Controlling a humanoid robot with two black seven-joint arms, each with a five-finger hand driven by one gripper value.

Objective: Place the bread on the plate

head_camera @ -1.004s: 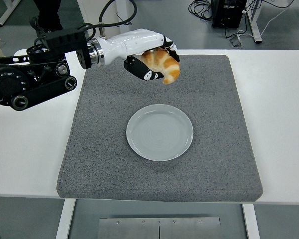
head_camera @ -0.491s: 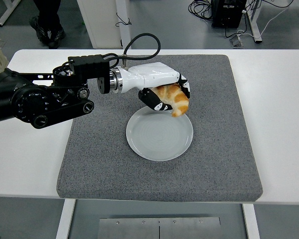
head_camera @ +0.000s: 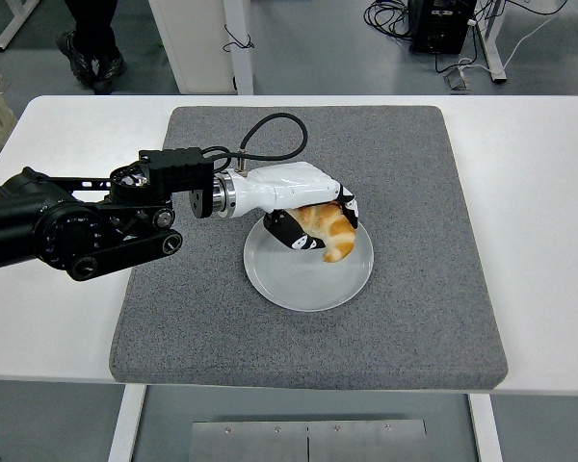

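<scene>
The left hand (head_camera: 313, 217) has its fingers curled around the bread (head_camera: 329, 231) and holds it low over the far part of the plate (head_camera: 289, 284) – so it can be released without rolling onto the grey mat (head_camera: 433, 289).

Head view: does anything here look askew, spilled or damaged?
Nothing stands out. The left hand holds the golden croissant-shaped bread low over the round pale plate, which sits squarely on the grey mat. Nothing is spilled.

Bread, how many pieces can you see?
1. The bread is held in the left hand over the plate, on the grey mat. None seems hidden.
</scene>
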